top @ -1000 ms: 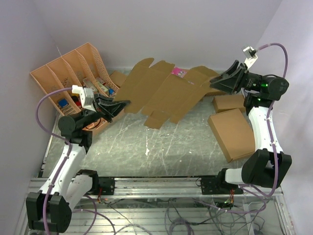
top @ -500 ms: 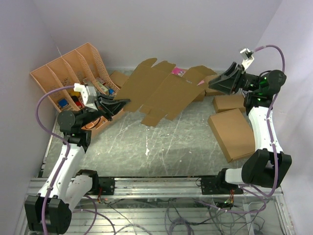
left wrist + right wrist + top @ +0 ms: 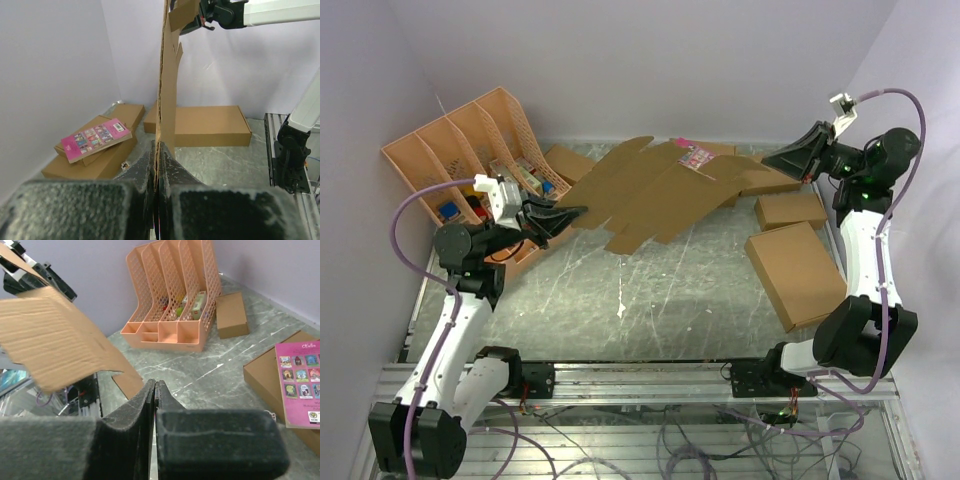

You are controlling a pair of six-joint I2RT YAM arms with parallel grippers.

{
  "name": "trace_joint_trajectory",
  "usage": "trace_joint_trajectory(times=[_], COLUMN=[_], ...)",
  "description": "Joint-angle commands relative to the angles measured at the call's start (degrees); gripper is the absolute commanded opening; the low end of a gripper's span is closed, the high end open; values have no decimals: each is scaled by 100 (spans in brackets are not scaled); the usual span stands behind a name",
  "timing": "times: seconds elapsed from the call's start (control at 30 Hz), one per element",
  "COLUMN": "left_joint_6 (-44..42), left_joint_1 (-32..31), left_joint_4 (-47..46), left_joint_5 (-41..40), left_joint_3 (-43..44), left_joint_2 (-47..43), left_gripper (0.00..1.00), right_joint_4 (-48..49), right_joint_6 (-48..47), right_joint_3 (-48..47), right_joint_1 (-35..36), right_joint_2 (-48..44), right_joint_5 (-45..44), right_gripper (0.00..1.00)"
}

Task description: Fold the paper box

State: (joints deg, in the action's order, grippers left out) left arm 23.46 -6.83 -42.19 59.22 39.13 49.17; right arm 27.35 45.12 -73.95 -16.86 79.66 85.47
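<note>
Left jaws pinch the paper box (image 3: 660, 195) above grey marbled table (image 3: 650, 290), lilac walls (image 3: 650, 70)

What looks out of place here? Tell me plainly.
The paper box is a flat unfolded sheet, pinched at one end by the left gripper, hanging tilted above the table. A pink booklet lies askew on a brown box behind it. Nothing looks spilled or torn.

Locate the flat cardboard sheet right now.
In the top view the cardboard sheet is held above the far middle of the table, between the left gripper and the right gripper, close to the pink card.
</note>
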Motion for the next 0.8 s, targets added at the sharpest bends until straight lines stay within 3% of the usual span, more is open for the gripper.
trace_joint_trajectory(times=[0.0, 0.1, 0.37, 0.63, 0.77], left_joint_6=[508, 580, 444, 472, 463], left_joint_1=[33, 28, 33, 33, 33], left_joint_4=[-1048, -1136, -918, -1014, -999], left_joint_5=[171, 162, 148, 120, 102], left_joint_3=[-57, -68, 15, 55, 84], left_joint_2=[64, 92, 140, 234, 224], left_gripper=[7, 7, 7, 7, 7], right_joint_4=[-1788, -2695, -2567, -3855, -3968], right_joint_6=[-1779, -2518, -2749, -3820, -3880], right_joint_3=[-236, -509, -159, -436, -371], right_joint_1=[23, 169, 329, 430, 508], right_joint_2=[79, 145, -271, -419, -478], right_joint_5=[-344, -439, -58, 211, 242], right_gripper=[2, 2, 2, 6, 9])
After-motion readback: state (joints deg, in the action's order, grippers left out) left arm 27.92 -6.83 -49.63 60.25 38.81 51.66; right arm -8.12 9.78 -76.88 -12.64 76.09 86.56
